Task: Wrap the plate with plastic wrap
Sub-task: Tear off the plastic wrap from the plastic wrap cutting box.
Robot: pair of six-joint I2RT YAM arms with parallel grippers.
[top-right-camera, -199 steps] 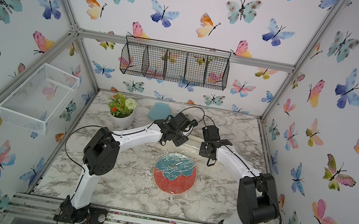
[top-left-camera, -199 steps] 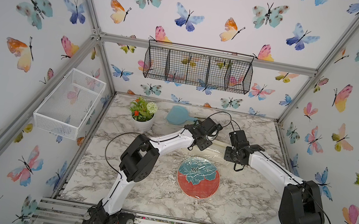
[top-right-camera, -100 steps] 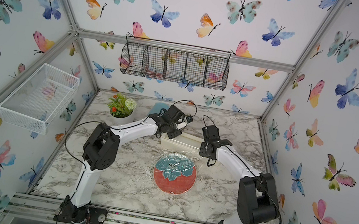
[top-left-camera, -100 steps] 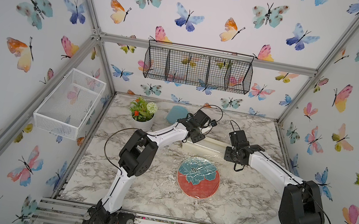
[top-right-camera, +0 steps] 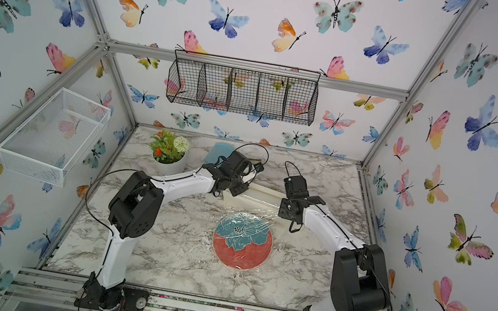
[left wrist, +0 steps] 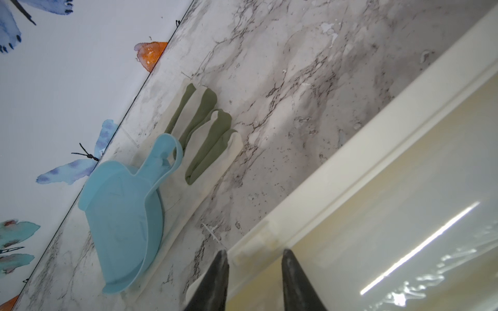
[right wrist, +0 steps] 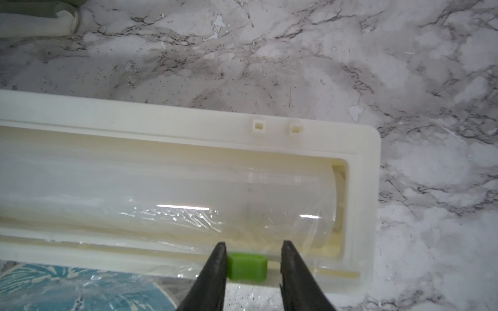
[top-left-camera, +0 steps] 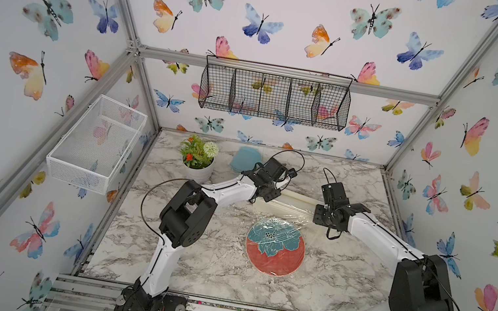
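Step, by my read: sheet is out, cut pending. Thin clear crinkly plastic wrap [top-left-camera: 289, 212] runs from the long cream dispenser box [right wrist: 188, 118] over the round coral-red plate with teal flower [top-left-camera: 275, 247], mid-table, just near of the box.

Right gripper [right wrist: 253, 243]: part-open astride the small green slider tab [right wrist: 247, 266], one finger touching, no clamp.

Left gripper [left wrist: 254, 250]: part-open astride the box's left-end rim, pinch unclear.

Next: clamp tab, slide it left, brace box.
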